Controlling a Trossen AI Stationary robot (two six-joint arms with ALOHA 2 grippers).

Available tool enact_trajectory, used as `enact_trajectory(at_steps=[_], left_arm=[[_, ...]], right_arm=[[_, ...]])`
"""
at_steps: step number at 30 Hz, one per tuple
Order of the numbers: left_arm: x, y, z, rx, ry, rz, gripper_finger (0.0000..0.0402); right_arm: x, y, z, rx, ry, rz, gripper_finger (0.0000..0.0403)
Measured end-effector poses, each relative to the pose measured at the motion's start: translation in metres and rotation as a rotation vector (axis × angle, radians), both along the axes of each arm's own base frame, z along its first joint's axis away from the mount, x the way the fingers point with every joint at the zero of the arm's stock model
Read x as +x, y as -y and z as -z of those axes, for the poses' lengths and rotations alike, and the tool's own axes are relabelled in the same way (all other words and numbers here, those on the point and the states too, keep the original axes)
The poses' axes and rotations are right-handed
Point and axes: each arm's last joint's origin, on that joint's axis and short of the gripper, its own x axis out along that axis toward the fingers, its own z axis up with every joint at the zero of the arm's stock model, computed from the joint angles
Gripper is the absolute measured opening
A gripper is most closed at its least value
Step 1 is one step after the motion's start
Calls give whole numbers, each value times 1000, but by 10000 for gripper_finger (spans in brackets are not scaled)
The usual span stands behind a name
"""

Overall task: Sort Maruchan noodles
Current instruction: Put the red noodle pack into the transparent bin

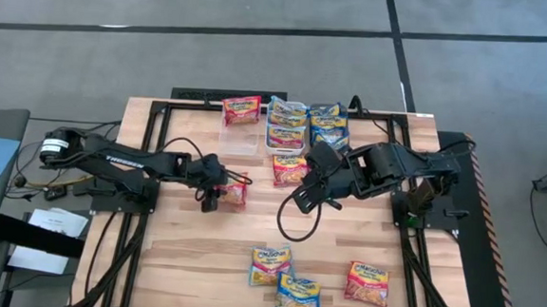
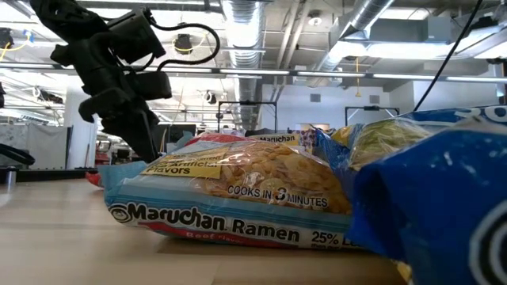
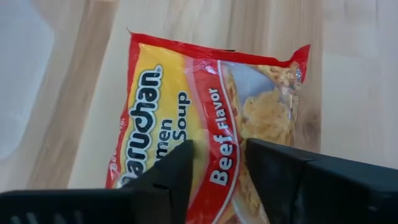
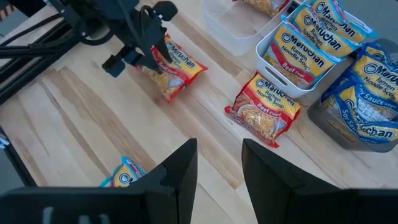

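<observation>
While bare wood lies open around it, the left gripper [image 1: 216, 198] holds its fingers parted over a red-banded Beef packet [image 1: 234, 192] lying flat mid-table, and the right gripper [image 1: 301, 195], fingers also parted, hovers beside another red packet [image 1: 289, 168] near the bins.

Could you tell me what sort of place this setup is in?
Probably a robotics lab or workshop: the low view shows exposed ceiling ducts and strip lights, and the wooden table stands on a grey floor.
</observation>
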Motion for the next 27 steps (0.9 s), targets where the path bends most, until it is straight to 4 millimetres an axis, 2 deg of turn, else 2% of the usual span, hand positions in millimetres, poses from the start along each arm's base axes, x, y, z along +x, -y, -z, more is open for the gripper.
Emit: enact_trajectory(at_steps=[8, 11, 19, 27], left_arm=[[22, -1, 24, -86, 8, 0, 35], [24, -1, 25, -109, 38, -31, 8], [21, 0, 9, -124, 84, -36, 1], [17, 0, -17, -93, 200, -47, 0]], right_arm=[[1, 0, -1, 3, 12, 0, 150], [1, 0, 0, 4, 12, 0, 150], [1, 0, 0, 3, 9, 0, 150], [1, 1, -1, -28, 9, 6, 150]])
